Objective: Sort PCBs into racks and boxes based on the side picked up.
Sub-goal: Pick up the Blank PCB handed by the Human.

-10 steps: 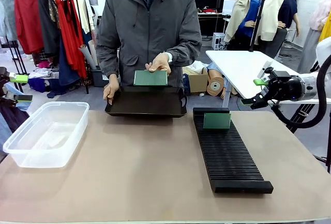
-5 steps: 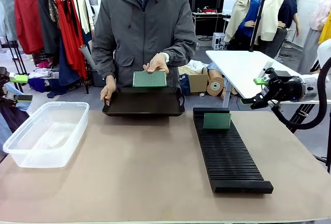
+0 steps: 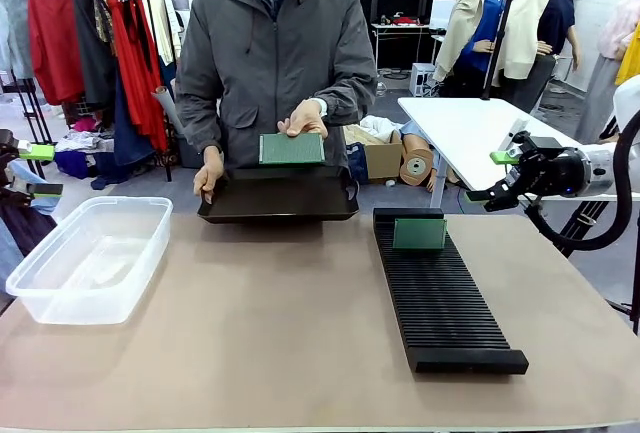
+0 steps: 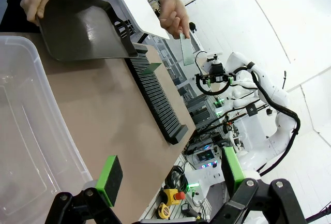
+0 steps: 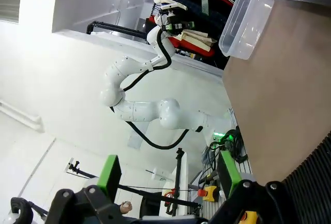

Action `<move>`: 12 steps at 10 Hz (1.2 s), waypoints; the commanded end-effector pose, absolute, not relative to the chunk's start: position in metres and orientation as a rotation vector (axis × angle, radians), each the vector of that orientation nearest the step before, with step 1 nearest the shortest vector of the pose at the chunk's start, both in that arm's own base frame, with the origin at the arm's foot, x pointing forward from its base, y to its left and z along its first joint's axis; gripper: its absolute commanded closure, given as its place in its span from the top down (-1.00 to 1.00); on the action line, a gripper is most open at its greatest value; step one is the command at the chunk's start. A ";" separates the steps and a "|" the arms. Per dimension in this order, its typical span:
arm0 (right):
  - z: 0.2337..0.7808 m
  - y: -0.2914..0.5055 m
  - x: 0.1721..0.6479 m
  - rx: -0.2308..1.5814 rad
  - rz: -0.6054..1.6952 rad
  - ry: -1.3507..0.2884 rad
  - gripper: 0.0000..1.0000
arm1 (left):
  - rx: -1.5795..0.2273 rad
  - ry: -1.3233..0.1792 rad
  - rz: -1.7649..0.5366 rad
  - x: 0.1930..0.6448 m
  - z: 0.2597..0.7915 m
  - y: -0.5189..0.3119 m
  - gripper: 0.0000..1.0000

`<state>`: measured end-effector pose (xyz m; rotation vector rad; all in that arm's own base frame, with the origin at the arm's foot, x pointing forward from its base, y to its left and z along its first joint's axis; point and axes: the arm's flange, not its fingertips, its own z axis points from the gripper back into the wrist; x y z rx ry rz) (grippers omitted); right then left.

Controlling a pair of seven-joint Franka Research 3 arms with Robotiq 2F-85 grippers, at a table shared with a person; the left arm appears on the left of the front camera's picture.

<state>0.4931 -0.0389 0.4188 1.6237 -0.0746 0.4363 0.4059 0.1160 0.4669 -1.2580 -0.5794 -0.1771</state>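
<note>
1. One PCB (image 3: 291, 149) is being held up by the person's hand (image 3: 305, 121) just above the dark tray (image 3: 278, 198) — its dotted face toward the robot
2. A second PCB (image 3: 419, 234) is being carried upright in the far end of the rack (image 3: 450, 313)
3. The box (image 3: 85, 258) is sitting at the table's left
4. The right gripper (image 3: 488, 177) is being held released beyond the table's right edge; the left gripper (image 4: 170, 175) is likewise spread wide — nothing is being grasped
</note>
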 end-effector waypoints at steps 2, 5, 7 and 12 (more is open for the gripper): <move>0.422 -0.039 0.494 1.611 0.454 -0.075 1.00 | -1.265 -0.578 -0.182 0.404 0.469 0.116 1.00; 0.433 -0.022 0.502 1.594 0.391 -0.084 1.00 | -1.265 -0.578 -0.182 0.404 0.469 0.116 1.00; 0.447 0.000 0.508 1.543 0.350 -0.100 1.00 | -1.265 -0.578 -0.182 0.404 0.469 0.116 1.00; 0.468 0.054 0.542 1.488 0.310 -0.091 1.00 | -1.265 -0.578 -0.182 0.404 0.469 0.116 1.00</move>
